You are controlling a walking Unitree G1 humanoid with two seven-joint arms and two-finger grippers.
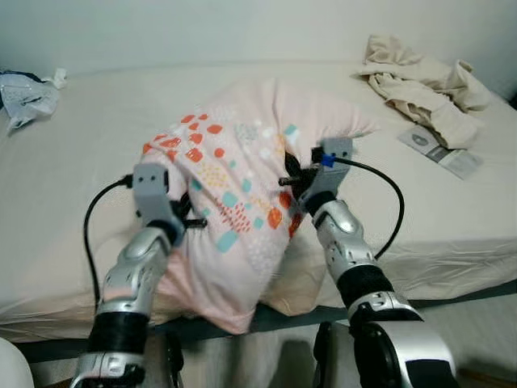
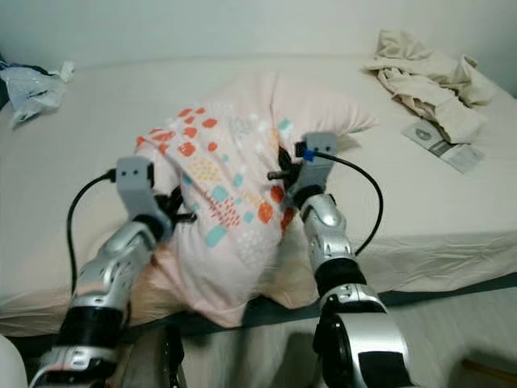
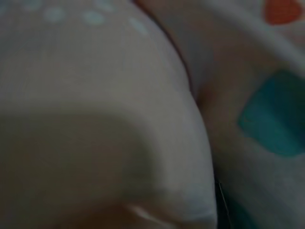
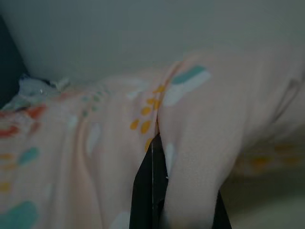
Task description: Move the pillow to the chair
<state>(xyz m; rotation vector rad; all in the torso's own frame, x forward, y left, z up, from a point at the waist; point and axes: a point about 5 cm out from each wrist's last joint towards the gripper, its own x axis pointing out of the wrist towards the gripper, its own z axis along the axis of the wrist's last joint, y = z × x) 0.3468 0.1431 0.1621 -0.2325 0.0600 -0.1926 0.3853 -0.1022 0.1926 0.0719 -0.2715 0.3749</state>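
Note:
A pink pillow (image 1: 234,178) with orange, teal and yellow patches lies at the near edge of the bed, its front end drooping over the edge. My left gripper (image 1: 192,217) is pressed into the pillow's left side, shut on bunched fabric. My right gripper (image 1: 292,184) grips the right side. In the right wrist view its black fingers (image 4: 150,191) pinch a fold of the pillow (image 4: 95,143). The left wrist view has the pillow cloth (image 3: 95,95) right up against the lens.
The cream bed (image 1: 97,137) spreads wide, with a wall behind it. Crumpled beige cloth (image 1: 420,81) and a paper booklet (image 1: 440,149) lie at the far right. A plastic bag (image 1: 24,93) sits at the far left. The bed's front edge (image 1: 452,291) is just before me.

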